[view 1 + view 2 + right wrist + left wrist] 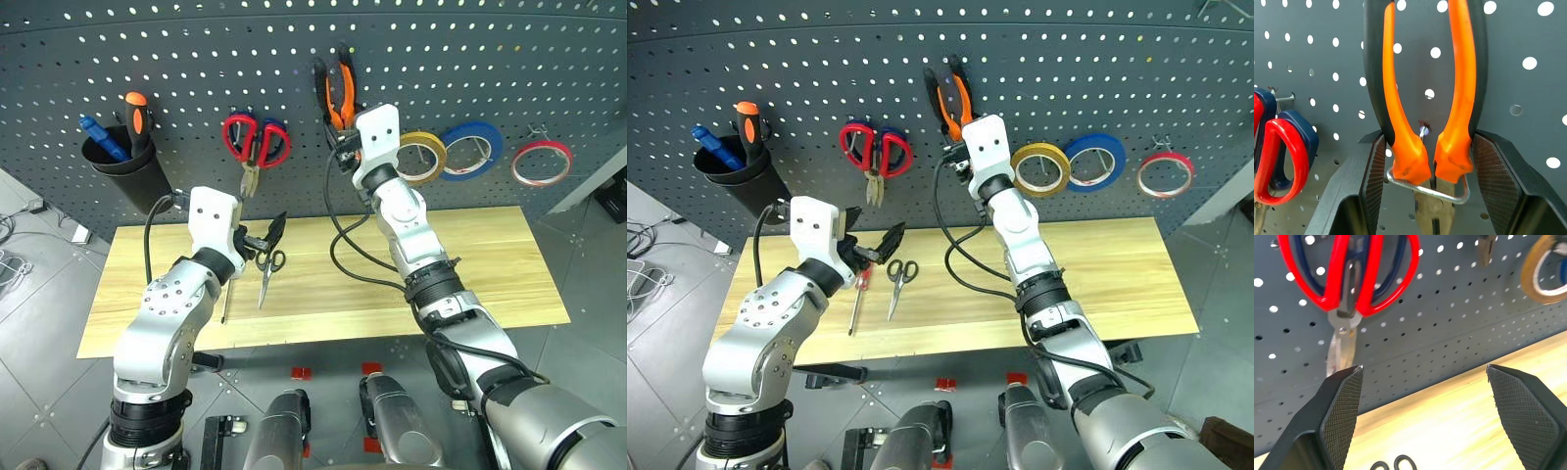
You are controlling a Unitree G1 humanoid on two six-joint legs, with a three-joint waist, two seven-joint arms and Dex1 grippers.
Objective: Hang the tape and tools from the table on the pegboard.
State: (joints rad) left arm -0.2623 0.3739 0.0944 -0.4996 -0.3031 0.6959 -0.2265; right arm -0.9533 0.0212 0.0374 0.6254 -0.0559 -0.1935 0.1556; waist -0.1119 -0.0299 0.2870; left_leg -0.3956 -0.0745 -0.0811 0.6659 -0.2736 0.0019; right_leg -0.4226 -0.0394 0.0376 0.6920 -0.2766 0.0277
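Note:
The orange-and-black pliers (1400, 98) hang handles-up in a wire hook on the dark pegboard (490, 59). My right gripper (1425, 142) is half open around their lower handles, one pad on each side. The yellowish tape (421, 157) hangs on the board just right of that gripper. On the wooden table (490, 264) lie the small black-handled scissors (269, 266) and the slim red-handled screwdriver (860, 284). My left gripper (1424, 367) hovers over them, open wide and empty, facing the board.
Red-handled scissors (255, 140) hang left of the pliers. A blue tape ring (470, 150) and a red-pink ring (542, 163) hang to the right. A black cup (122, 162) with an orange-and-black screwdriver is mounted at the far left.

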